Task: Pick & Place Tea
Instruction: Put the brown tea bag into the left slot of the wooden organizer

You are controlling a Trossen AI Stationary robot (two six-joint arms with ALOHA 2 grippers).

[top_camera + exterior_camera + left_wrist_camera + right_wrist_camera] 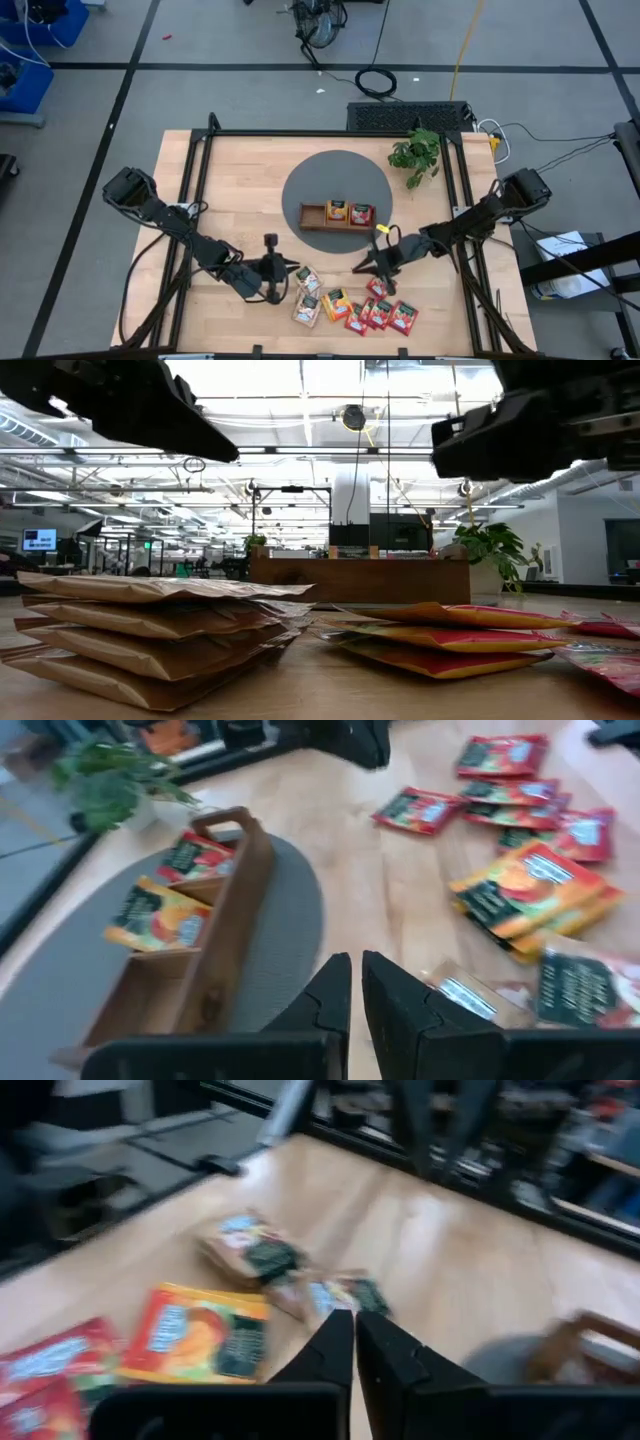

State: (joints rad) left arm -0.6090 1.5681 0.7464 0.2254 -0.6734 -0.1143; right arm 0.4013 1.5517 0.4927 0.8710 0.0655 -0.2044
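Observation:
A brown wooden tray (313, 216) stands on a round grey mat (300, 185). One orange tea sachet (337, 210) and one red one (361, 213) lie in two of its compartments. Several more tea sachets lie flat on the table near its front edge: cream ones (307, 281), orange ones (335, 303) and red ones (381, 314). My left gripper (292, 268) hovers shut, left of the cream sachets, nothing between its fingers (357, 995). My right gripper (358, 267) is shut above the table between tray and loose sachets, pointing toward the cream ones (343, 1294).
A small potted plant (418, 155) stands at the far right of the table. Black frame rails (196, 170) run along the table's sides and far edge. Bare wood lies left of the mat and between the tray and the loose sachets.

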